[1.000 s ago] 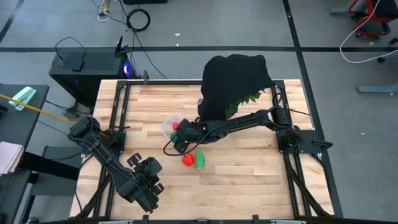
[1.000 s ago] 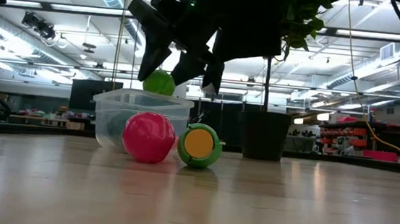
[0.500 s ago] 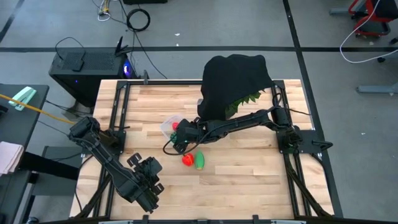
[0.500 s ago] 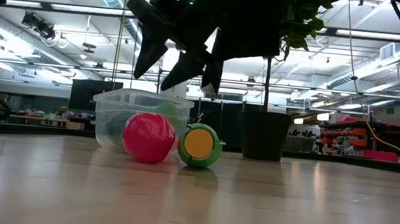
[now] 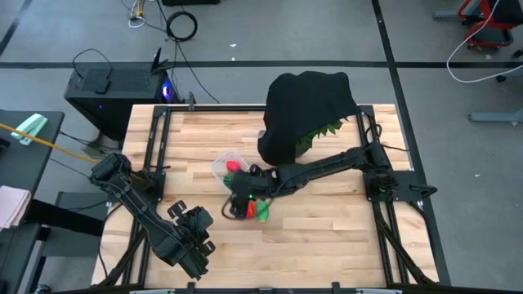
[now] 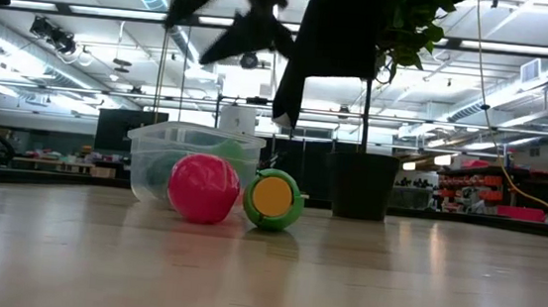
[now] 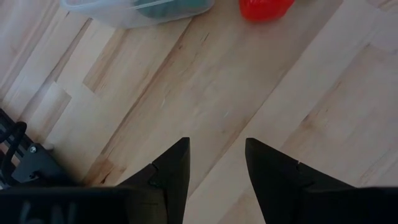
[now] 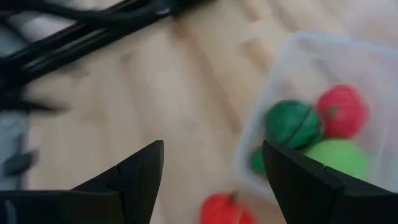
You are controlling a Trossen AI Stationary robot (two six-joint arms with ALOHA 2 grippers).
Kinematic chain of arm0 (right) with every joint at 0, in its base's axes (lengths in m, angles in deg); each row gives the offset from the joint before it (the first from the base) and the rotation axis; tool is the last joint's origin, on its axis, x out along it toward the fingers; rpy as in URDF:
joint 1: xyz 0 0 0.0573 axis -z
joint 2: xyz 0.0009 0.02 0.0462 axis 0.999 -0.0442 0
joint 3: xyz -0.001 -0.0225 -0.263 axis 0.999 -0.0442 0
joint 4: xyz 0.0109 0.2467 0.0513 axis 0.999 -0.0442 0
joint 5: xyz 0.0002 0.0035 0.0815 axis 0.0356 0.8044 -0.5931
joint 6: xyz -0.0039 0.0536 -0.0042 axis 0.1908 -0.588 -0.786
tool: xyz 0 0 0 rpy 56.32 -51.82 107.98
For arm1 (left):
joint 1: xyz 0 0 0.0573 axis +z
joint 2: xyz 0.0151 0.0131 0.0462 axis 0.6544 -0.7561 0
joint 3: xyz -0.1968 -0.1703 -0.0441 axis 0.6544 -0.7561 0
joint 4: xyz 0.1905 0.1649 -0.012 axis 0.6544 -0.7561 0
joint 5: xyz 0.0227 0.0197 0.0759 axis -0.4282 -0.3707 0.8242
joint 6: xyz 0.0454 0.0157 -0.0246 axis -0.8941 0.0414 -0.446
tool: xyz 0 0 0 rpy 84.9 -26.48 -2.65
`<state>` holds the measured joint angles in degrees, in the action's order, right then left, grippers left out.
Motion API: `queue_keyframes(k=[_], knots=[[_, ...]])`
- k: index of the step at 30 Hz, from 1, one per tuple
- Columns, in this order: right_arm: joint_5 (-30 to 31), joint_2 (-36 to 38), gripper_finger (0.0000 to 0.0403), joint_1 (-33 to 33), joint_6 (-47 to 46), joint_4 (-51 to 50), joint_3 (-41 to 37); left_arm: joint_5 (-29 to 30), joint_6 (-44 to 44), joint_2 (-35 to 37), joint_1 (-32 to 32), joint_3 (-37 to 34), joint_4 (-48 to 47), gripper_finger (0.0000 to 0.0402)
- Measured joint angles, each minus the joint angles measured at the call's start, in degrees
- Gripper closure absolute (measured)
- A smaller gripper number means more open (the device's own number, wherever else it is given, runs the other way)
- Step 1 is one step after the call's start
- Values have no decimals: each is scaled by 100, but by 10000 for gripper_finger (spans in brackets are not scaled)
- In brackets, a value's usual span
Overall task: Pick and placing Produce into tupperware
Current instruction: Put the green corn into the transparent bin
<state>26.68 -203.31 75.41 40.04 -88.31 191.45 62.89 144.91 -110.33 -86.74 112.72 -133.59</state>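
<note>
The clear tupperware (image 5: 226, 166) (image 6: 194, 156) sits mid-table and holds a dark-green striped ball (image 8: 292, 124), a red toy (image 8: 342, 111) and light green toys (image 8: 336, 158). On the wood just near of it rest a red toy (image 5: 247, 211) (image 6: 203, 188) and a green toy (image 5: 263, 212) with an orange face (image 6: 273, 199). My right gripper (image 5: 235, 202) (image 8: 211, 144) hangs open and empty above these two, near of the box. My left gripper (image 5: 198, 217) (image 7: 216, 140) waits open at the near left, pointing toward the box.
A potted plant under black cloth (image 5: 310, 110) stands at the far side, right of the box; its pot (image 6: 361, 184) shows in the low view. Black frame rails (image 5: 155, 147) run along the table's left and right edges. Bare wood lies near of the toys.
My right gripper opened over the tupperware and let a light green toy drop into it. It then rose and swung toward the near edge, ending above the red and green toys on the table. The left arm kept still.
</note>
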Motion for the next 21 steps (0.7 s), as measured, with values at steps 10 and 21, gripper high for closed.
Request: queue_keyframes(k=[10,21], knots=[[-6,295,127,-1060,-203,-1846,4,23,-43,-2,0,1,1,239],[-30,263,127,-2019,-1307,-2450,-2,21,-93,-2,0,1,40,239]])
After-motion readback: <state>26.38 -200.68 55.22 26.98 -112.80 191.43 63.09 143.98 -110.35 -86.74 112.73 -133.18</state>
